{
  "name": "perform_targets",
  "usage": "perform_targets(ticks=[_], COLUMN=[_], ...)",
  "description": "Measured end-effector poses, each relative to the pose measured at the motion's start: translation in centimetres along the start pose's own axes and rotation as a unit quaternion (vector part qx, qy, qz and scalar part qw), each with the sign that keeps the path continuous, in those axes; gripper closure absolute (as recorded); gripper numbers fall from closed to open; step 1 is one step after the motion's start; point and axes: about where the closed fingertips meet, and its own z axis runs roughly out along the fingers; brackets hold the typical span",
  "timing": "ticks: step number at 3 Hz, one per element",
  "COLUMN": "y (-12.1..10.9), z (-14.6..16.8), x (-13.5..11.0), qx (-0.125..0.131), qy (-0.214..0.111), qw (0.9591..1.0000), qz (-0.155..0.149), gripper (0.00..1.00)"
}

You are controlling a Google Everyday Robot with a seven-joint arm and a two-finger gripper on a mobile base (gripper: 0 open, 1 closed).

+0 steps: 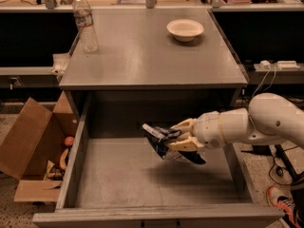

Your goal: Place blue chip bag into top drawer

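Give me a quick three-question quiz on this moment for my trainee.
1. True or false: the gripper is releasing the blue chip bag over the open top drawer's floor.
2. What shares the cabinet top with the white bowl? A) water bottle B) mug C) can
3. Fill in: the cardboard box sits at the picture's ____ side of the drawer.
Key: 1 true; 2 A; 3 left.

Warm, dim light falls from above onto the flat grey cabinet top [142, 56], which carries a pale sheen. My two-finger gripper [167, 139], releasing the crumpled dark navy foil bag [156, 147] over the wide grey top drawer [114, 179], throws a soft shadow on its floor. The recesses beside the cabinet are near black.
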Motion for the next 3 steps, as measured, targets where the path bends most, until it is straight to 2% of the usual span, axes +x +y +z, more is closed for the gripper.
perform_targets(ticks=[2,3], y=[0.0,0.0], z=[0.0,0.01], x=[0.0,0.0], qx=[0.0,0.0], qy=[0.0,0.0], qw=[1.0,1.0], qz=[0.0,0.0], gripper=[0.07,0.0])
